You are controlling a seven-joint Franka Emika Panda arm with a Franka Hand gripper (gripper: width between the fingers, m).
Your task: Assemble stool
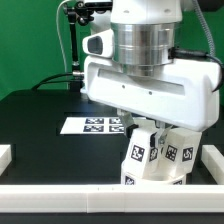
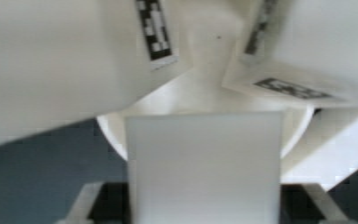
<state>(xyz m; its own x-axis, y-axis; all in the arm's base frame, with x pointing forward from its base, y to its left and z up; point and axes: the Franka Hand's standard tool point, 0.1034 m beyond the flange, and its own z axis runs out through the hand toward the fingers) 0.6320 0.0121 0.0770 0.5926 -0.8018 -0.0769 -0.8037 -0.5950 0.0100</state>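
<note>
My gripper [image 1: 152, 128] hangs low over the stool parts near the table's front edge. In the wrist view the gripper [image 2: 202, 202] is shut on a plain white leg block [image 2: 202, 165] that fills the gap between both fingers. Under that block shows the round white seat disc [image 2: 114, 135]. Two more tagged leg blocks [image 2: 60, 70] [image 2: 291, 85] rise from the seat around the held one. In the exterior view the tagged legs [image 1: 135, 160] [image 1: 186, 155] lean together below the hand; the seat disc shows below them.
The marker board [image 1: 98, 125] lies flat on the black table behind the stool. White bars run along the front edge [image 1: 90, 202], the exterior view's left [image 1: 5, 155] and right [image 1: 212, 152]. A green backdrop and a black stand [image 1: 72, 35] are behind.
</note>
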